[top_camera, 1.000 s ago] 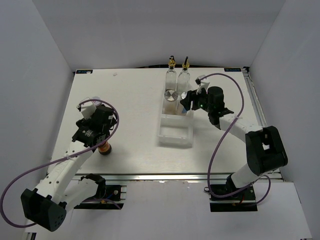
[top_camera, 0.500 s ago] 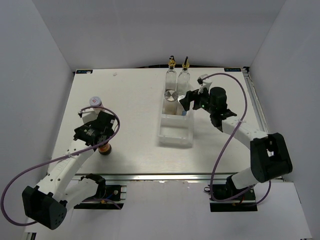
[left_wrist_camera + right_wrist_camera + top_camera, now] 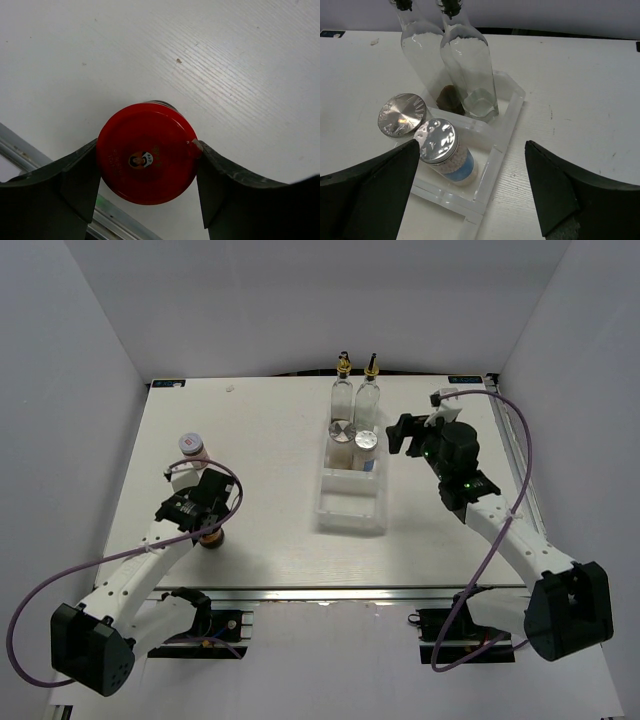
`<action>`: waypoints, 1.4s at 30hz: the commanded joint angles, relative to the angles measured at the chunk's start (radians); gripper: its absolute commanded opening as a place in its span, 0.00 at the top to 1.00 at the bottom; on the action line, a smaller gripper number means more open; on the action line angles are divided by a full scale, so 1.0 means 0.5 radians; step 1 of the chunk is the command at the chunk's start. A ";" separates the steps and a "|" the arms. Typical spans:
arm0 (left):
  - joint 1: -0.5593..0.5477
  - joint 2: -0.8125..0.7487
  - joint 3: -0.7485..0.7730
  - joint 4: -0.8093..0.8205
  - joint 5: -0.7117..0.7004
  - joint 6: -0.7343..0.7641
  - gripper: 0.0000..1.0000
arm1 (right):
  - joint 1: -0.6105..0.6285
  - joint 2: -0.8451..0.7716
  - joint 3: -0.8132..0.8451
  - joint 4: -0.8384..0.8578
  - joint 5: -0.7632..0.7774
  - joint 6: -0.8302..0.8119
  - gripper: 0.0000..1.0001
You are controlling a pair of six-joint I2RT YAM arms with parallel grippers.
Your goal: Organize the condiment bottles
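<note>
My left gripper [image 3: 207, 528] is shut on the red-capped brown jar [image 3: 210, 538], which stands on the table near the front left. In the left wrist view both fingers [image 3: 75, 180] press the sides of its red cap [image 3: 146, 152]. A small white-lidded jar [image 3: 190, 445] stands behind it. Two tall glass bottles [image 3: 343, 392] [image 3: 369, 392] and two silver-lidded shakers [image 3: 342, 430] [image 3: 367, 440] stand in the far part of the tray [image 3: 350, 515]. My right gripper [image 3: 400, 435] hangs open just right of the shakers. The right wrist view shows the blue-labelled shaker [image 3: 440, 142] in front of that open gripper [image 3: 472, 150].
The white compartmented tray has bare near compartments [image 3: 348, 502]. In the right wrist view its wall [image 3: 492, 165] runs beside the shaker. The table's metal front rail [image 3: 330, 592] lies close to the red-capped jar. White walls enclose the table on three sides.
The right gripper opened, left the shaker in the tray and drew back to the right. The left gripper moved toward the front edge and closed on the red-capped jar, uncovering the white-lidded jar.
</note>
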 commanded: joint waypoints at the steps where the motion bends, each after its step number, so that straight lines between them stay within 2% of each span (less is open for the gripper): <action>1: 0.001 -0.027 -0.009 0.142 0.090 -0.013 0.46 | -0.003 -0.132 -0.043 -0.006 0.169 0.038 0.11; 5: 0.001 -0.063 0.135 0.188 0.139 0.162 1.00 | -0.003 -0.249 -0.107 -0.009 0.310 0.041 0.11; 7: 0.001 -0.100 0.236 0.329 0.207 0.245 1.00 | -0.009 -0.295 -0.162 -0.018 0.543 0.072 0.11; 8: 0.001 -0.128 0.258 0.408 0.362 0.327 1.00 | -0.027 -0.341 -0.181 -0.024 0.665 0.115 0.11; 11: -0.029 -0.101 0.316 0.755 0.733 0.432 1.00 | -0.091 -0.412 -0.261 -0.036 0.703 0.170 0.11; 12: -0.057 -0.079 0.349 0.920 0.799 0.460 1.00 | -0.107 -0.421 -0.270 -0.043 0.700 0.179 0.11; 14: -0.222 -0.003 0.420 1.019 0.790 0.527 1.00 | -0.150 -0.430 -0.276 -0.064 0.691 0.192 0.11; 17: -0.504 0.243 0.684 1.026 0.723 0.662 1.00 | -0.190 -0.436 -0.276 -0.082 0.663 0.201 0.11; 22: -0.713 0.522 0.874 1.133 0.996 0.754 1.00 | -0.236 -0.443 -0.295 -0.089 0.639 0.204 0.11; 34: -0.854 0.872 1.065 1.146 0.959 0.843 1.00 | -0.279 -0.403 -0.292 -0.092 0.507 0.195 0.11; 35: -0.858 0.893 1.059 1.145 0.922 0.843 0.98 | -0.282 -0.394 -0.289 -0.089 0.491 0.192 0.11; 37: -0.864 0.940 1.028 1.182 0.910 0.840 0.86 | -0.282 -0.384 -0.289 -0.079 0.476 0.176 0.11; 40: -0.876 1.028 1.031 1.198 0.864 0.843 0.79 | -0.282 -0.354 -0.279 -0.076 0.464 0.173 0.11; 42: -0.882 1.117 1.058 1.167 0.727 0.859 0.72 | -0.285 -0.329 -0.270 -0.079 0.451 0.170 0.11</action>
